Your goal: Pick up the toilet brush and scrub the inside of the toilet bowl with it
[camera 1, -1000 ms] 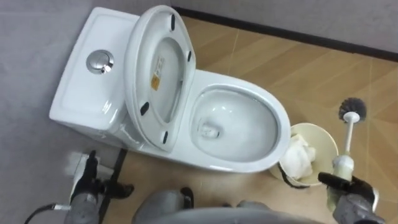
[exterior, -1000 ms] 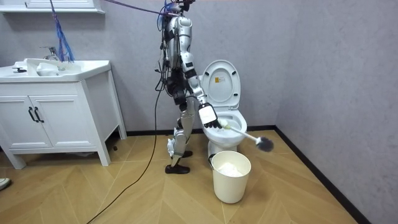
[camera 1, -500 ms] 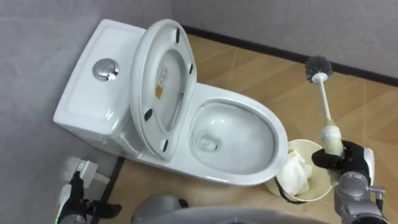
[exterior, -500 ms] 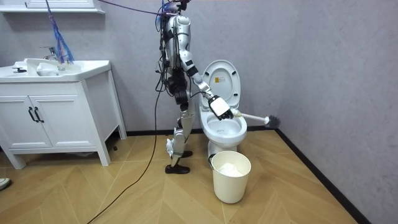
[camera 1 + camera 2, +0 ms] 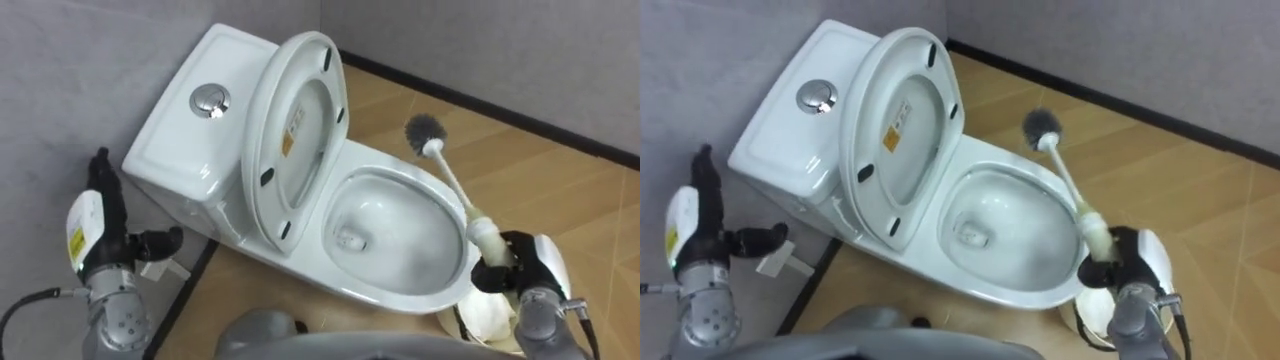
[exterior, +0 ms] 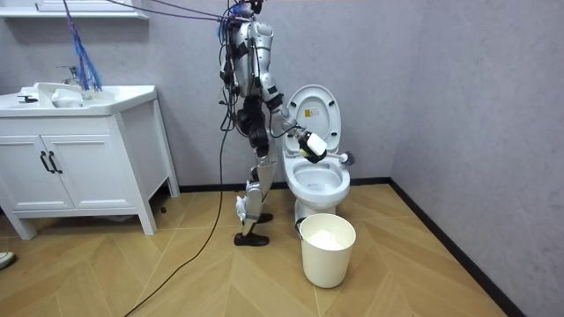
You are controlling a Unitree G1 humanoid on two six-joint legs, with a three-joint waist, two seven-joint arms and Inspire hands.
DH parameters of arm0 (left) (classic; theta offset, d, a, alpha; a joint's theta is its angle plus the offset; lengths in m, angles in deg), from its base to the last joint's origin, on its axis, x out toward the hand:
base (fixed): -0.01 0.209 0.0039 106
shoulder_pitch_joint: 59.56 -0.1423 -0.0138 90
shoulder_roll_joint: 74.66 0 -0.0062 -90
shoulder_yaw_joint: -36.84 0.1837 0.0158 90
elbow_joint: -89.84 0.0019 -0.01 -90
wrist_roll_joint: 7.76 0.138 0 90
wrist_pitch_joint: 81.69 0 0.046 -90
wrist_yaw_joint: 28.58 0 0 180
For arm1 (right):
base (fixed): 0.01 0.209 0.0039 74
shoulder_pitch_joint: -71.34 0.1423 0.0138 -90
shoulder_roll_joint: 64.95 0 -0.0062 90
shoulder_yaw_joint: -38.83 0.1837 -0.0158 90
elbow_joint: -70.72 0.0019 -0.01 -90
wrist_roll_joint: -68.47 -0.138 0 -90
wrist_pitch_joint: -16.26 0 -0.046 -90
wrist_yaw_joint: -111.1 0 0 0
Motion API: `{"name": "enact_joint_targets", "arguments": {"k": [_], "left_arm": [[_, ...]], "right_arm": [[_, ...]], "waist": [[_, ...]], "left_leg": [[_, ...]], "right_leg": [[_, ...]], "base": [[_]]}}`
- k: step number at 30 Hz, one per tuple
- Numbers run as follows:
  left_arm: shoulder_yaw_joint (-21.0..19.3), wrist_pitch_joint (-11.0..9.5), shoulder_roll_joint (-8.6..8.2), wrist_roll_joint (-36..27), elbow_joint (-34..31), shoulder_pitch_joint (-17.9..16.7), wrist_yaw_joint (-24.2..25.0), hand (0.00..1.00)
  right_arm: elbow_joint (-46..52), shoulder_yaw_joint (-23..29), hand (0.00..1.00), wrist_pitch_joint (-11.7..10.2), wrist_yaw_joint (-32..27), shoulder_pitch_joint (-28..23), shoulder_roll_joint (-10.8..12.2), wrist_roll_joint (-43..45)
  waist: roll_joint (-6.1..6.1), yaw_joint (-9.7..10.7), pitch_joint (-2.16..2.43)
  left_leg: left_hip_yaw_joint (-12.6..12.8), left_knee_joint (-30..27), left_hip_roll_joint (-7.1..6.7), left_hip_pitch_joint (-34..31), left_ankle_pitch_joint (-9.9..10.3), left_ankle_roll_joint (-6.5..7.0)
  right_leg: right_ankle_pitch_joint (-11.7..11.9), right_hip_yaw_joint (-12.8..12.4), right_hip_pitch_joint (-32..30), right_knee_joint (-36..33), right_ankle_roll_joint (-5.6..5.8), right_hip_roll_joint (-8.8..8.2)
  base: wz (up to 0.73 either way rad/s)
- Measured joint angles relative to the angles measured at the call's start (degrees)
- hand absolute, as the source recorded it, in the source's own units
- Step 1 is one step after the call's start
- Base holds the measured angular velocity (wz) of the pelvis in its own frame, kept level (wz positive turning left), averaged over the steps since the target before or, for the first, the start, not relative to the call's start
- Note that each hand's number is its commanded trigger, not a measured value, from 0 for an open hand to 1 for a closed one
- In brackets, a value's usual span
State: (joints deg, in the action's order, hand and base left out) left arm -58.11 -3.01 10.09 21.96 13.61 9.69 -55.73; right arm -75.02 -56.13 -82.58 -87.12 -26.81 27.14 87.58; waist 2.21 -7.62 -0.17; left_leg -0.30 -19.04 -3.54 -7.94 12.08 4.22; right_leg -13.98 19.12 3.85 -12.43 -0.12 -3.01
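A white toilet [image 5: 300,270] stands with its lid and seat [image 5: 300,130] raised and its bowl [image 5: 395,235] open. My right hand [image 5: 522,272] is shut on the white handle of a toilet brush [image 5: 455,185] at the bowl's right rim. The brush slants up and away over the bowl, and its dark bristle head [image 5: 424,129] hangs in the air past the far rim, beside the raised seat. My left hand [image 5: 98,228] is lifted at the left, beside the tank [image 5: 180,140], open and holding nothing. In the room view I stand at the room view's left of the toilet [image 6: 319,180].
A cream waste bin [image 6: 328,249] with crumpled paper stands in front of the toilet; its rim [image 5: 478,314] shows under my right hand. A flush button [image 5: 209,98] tops the tank. The grey wall is close behind. A white vanity [image 6: 79,150] stands at the room view's left.
My right hand has swung the brush from above the bin round to over the toilet bowl. My left hand has risen beside the tank. The eye view has shifted too.
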Motion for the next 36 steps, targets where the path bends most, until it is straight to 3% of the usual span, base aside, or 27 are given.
{"name": "enact_joint_targets", "arguments": {"k": [4, 9, 14, 16, 20, 26, 28, 34, 36], "left_arm": [[0.2, -0.67, -0.01, 2.43, -6.24, 0.3, -3.07, 0.0], [0.64, -0.78, -0.34, 8.3, -11.84, 0.56, -4.02, 0.0], [0.78, -0.74, -0.34, 10.95, -12.33, 1.77, -4.83, 0.0], [1.33, -0.74, -0.3, 10.89, -12.46, 2.46, -5.0, 0.0], [2.37, -0.75, -0.29, 10.83, -12.44, 3.09, -5.17, 0.0], [7.79, -0.77, 0.93, 10.41, -11.17, 4.03, -4.55, 0.0], [9.68, -0.77, 2.12, 10.33, -9.08, 4.12, -3.1, 0.0], [13.43, -0.7, 2.76, 9.21, -1.12, 4.85, 1.54, 0.0], [13.44, -0.73, 3.23, 9.07, 0.51, 5.46, 2.36, 0.0]], "right_arm": [[-4.63, -1.09, 1.0, -1.2, 0.24, -0.7, 0.04, 0.44], [-11.04, -1.1, 1.0, -0.97, 1.83, -0.72, 0.05, 3.99], [-14.94, -2.41, 1.0, 1.44, 4.76, 0.21, -0.02, 9.16], [-17.12, -4.47, 1.0, 3.77, 6.75, 0.54, -0.09, 12.54], [-17.04, -6.33, 1.0, 3.85, 8.83, -0.73, -0.54, 14.72], [-15.61, -6.22, 1.0, 4.03, 9.86, -0.42, -2.46, 18.8], [-15.61, -6.12, 1.0, 4.21, 10.31, 1.05, -2.91, 21.15], [-15.25, -6.07, 1.0, 4.93, 10.5, 4.98, -3.52, 24.32], [-15.24, -6.07, 1.0, 4.6, 10.34, 6.64, -4.32, 25.29]], "waist": [[0.26, -0.31, 0.19], [0.5, 0.32, 0.22], [0.57, 0.81, 0.17], [0.57, 0.59, 0.15], [0.75, 0.68, -0.02], [0.69, 1.32, -0.13], [0.59, 1.36, -0.17], [0.83, 2.01, -0.45], [1.0, 1.49, -0.29]], "left_leg": [[-0.01, 0.69, -0.21, 0.1, -0.28, -0.14], [-0.38, 0.7, -0.23, 0.04, -0.31, -0.19], [-0.5, 0.12, -0.19, -0.34, -0.34, -0.25], [-0.67, 0.23, -0.24, -0.37, -0.35, -0.27], [-0.7, 0.27, -0.22, -0.39, -0.39, -0.33], [-0.67, 0.41, -0.23, -0.47, -0.38, -0.32], [-0.59, 0.23, -0.12, -0.78, -0.39, -0.34], [-0.57, 0.1, -0.16, -1.84, -0.45, -0.34], [-0.36, -0.48, 0.07, -3.4, -0.45, -0.34]], "right_leg": [[0.0, 0.23, 0.31, 0.88, 0.0, 0.1], [0.0, 0.98, 0.26, 0.88, 0.0, 0.06], [0.01, 1.2, 0.01, 0.9, -0.01, 0.08], [0.01, 0.91, -0.03, 0.89, -0.01, 0.09], [0.01, 0.78, -0.1, 0.85, -0.01, 0.11], [0.01, 0.59, -0.09, 0.81, -0.02, 0.15], [0.02, 0.55, -0.43, 0.77, -0.03, 0.17], [0.03, 0.23, -1.32, 0.65, -0.07, 0.17], [0.03, 0.04, -3.01, 0.07, -0.09, 0.22]], "base": [[0.01], [0.04], [0.02], [0.0], [0.0], [0.0], [0.0], [0.0], [-0.08]]}}
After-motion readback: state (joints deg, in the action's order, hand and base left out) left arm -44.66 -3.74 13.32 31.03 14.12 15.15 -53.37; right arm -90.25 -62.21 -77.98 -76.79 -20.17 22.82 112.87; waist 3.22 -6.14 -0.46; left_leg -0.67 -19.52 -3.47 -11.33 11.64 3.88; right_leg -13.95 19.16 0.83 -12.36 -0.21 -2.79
